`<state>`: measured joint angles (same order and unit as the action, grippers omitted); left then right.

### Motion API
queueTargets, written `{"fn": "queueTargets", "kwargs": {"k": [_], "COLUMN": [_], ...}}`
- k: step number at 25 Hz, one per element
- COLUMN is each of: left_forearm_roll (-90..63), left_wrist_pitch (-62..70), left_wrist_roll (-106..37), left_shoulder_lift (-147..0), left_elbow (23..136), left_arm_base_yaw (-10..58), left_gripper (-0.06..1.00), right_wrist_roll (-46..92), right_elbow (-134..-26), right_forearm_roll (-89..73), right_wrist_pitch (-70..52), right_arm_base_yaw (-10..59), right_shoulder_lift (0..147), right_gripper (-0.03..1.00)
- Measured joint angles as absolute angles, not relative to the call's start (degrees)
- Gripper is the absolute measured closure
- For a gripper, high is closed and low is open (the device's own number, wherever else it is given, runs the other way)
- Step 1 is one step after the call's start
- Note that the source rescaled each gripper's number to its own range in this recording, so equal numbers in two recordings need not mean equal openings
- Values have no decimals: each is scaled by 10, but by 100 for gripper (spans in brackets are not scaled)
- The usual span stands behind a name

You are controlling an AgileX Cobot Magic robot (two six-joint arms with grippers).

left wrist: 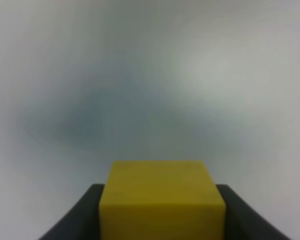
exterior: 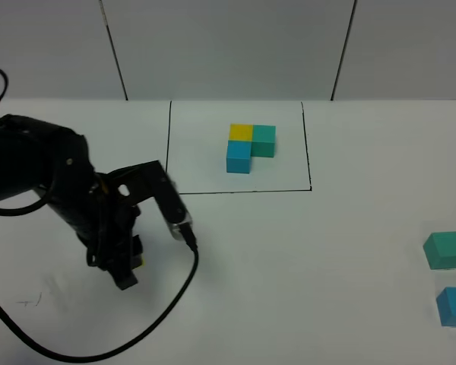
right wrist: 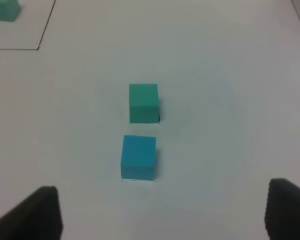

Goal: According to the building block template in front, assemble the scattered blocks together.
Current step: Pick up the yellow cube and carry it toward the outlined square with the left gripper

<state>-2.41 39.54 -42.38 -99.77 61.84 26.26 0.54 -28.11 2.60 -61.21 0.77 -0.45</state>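
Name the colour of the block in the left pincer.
Yellow block, best seen in left wrist view.

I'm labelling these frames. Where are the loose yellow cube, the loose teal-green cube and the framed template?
yellow cube [left wrist: 162,200], left wrist view, its visible middle.
teal-green cube [right wrist: 143,96], right wrist view, top face.
framed template [exterior: 239,150], exterior high view, its sky-blue cube.

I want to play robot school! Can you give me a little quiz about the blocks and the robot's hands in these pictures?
1. True or false: the loose teal-green cube and the loose sky-blue cube touch each other.
2. In the framed template, which colour of cube touches both of the others?
3. The left gripper holds: A) a sky-blue cube, B) a yellow cube, C) nothing.
Key: 1 false, there is a gap between them; 2 yellow; 3 B.
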Motion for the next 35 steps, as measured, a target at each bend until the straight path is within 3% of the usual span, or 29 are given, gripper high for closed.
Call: {"fn": "queueTargets", "kwargs": {"k": [13,23,35], "left_forearm_roll": [-28,-40,-81], "left_wrist_pitch": [432,418,413], "left_wrist_roll": [-459,-496,-560], "left_shoulder_lift": [-1149,-1238,-1245], "left_elbow": [793,835,844], "left_arm_base_yaw": [377,391,391], "left_gripper": [94,94,94], "right_wrist_roll": [5,5,5], "right_elbow": [-281,-281,-281], "right_forearm_roll": [26,26,26], "right_wrist_pitch": [-612,-612,-612], "right_arm_base_yaw": [8,8,8], "right_shoulder_lift": [-5,-5,-5], "right_gripper": [29,29,29]}}
